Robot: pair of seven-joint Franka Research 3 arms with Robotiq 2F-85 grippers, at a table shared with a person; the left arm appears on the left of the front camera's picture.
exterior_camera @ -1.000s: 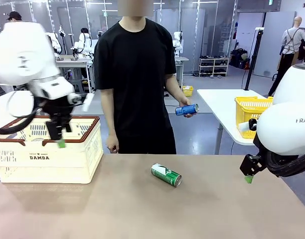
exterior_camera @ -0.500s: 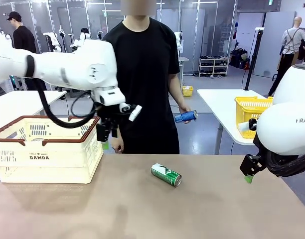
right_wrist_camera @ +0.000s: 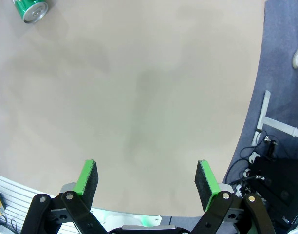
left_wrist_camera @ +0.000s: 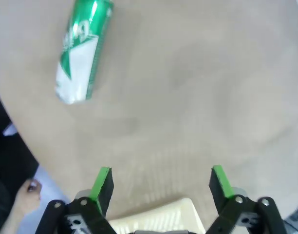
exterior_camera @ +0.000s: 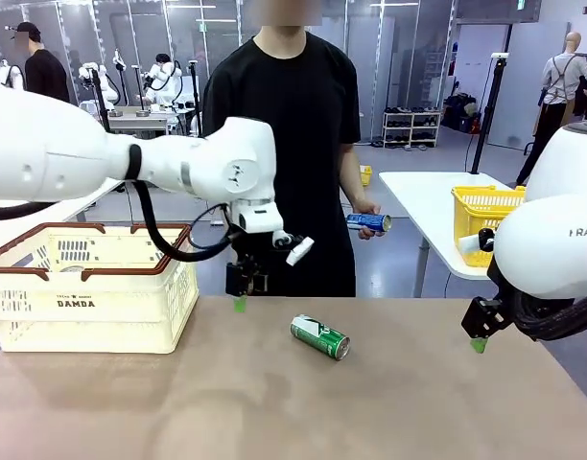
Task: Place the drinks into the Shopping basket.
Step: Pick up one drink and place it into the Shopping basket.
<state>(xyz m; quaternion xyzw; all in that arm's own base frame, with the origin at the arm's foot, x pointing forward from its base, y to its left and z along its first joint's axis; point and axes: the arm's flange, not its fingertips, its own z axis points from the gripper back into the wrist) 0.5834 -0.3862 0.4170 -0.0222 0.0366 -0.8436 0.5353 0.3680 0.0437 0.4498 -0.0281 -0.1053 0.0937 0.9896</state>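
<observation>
Smooth tan table (exterior_camera: 274,412). Right gripper (exterior_camera: 479,343) spread wide, empty, at right edge. Glossy cylindrical green can (exterior_camera: 320,337) lying mid-table, axis diagonal, far-left to near-right. Left gripper (exterior_camera: 240,303) spread, empty, beside slotted plastic basket (exterior_camera: 92,287). Beyond, blue can (exterior_camera: 368,222) horizontal, pinched in person's hand (exterior_camera: 366,209).

Your front camera sits at the near edge of the table (exterior_camera: 274,412), between the arms. It faces across to the person (exterior_camera: 284,144) on the far side and takes in the whole top. Your left wrist camera looks down past the left gripper (left_wrist_camera: 160,170), close over the far middle. Your right wrist camera looks down past the right gripper (right_wrist_camera: 146,163), over the right edge. All three share the can (exterior_camera: 320,336), nearest in the left wrist view.
</observation>
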